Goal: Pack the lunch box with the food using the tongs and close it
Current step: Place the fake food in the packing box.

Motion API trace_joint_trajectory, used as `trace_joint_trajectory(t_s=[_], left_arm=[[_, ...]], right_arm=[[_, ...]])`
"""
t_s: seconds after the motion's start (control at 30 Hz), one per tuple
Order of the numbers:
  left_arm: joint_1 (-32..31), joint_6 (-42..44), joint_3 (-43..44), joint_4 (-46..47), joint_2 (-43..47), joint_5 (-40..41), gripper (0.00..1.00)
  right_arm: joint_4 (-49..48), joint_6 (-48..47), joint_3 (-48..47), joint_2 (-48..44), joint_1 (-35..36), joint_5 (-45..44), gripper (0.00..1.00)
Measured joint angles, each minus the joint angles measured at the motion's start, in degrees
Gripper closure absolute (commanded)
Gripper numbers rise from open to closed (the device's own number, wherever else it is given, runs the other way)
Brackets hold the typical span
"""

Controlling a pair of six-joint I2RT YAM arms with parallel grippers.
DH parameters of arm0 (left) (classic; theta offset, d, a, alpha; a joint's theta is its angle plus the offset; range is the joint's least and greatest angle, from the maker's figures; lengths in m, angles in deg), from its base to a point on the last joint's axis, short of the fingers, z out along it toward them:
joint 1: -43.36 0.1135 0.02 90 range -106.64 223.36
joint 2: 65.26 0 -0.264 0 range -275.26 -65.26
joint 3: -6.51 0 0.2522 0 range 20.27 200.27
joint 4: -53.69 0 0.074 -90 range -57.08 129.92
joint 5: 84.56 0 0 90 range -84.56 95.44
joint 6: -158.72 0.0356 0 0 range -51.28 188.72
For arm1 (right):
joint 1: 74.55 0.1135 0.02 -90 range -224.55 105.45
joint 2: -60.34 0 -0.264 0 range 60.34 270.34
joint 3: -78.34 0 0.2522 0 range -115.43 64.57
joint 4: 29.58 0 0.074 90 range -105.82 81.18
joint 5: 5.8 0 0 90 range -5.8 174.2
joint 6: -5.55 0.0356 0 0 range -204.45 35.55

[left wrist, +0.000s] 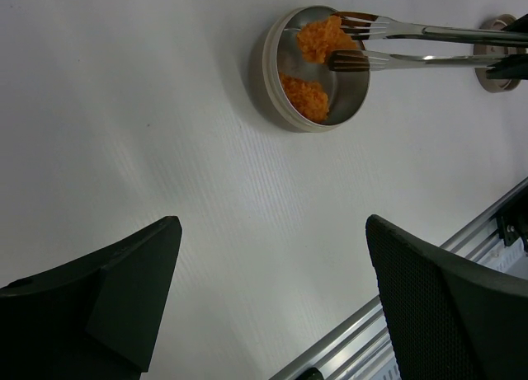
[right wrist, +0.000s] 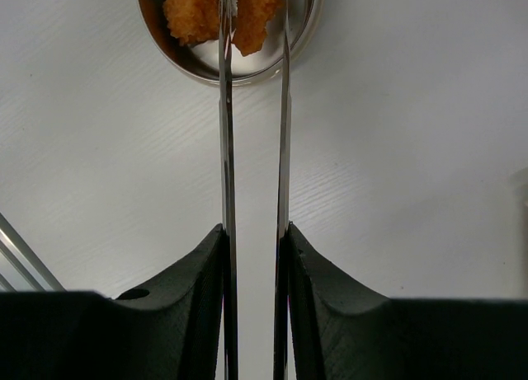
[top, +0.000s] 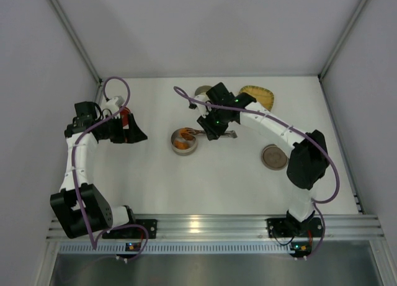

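two orange chunks (left wrist: 307,96) are in the lunch box (left wrist: 269,75), a round metal tin standing open near the middle of the worktop (top: 155,180), a little toward its far edge. one chunk lies on the bottom. the other sits by the wall between the tips of the tongs (right wrist: 227,149), and i cannot tell whether the tips pinch it or only flank it. the tongs reach in from the right-edge side, their two arms partly squeezed and nearly parallel. the right fingers (right wrist: 186,306) are clamped on those arms from outside, one finger on each. the left fingers (left wrist: 124,281) are spread wide with nothing between them, over bare worktop toward the left edge, well apart from the tin. the lid (top: 273,156) lies flat toward the right edge. a yellow tray (top: 263,95) sits at the far edge, partly behind the right arm.

the step in hand looks like setting a chunk into the box. next, i'd judge, the squeeze should ease so the chunk drops free, then the tongs should lift clear of the rim before fetching more. the lid is not yet on.
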Motion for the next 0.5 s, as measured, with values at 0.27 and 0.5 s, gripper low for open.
trace_joint_trajectory(t_s=[0.27, 0.5], left_arm=[[0.00, 0.04, 0.00, -0.02, 0.00, 0.20, 0.02], [0.00, 0.04, 0.00, -0.02, 0.00, 0.22, 0.02]], right_arm=[[-0.07, 0.02, 0.00, 0.90, 0.13, -0.79, 0.68], [-0.04, 0.20, -0.02, 0.87, 0.15, -0.50, 0.57]])
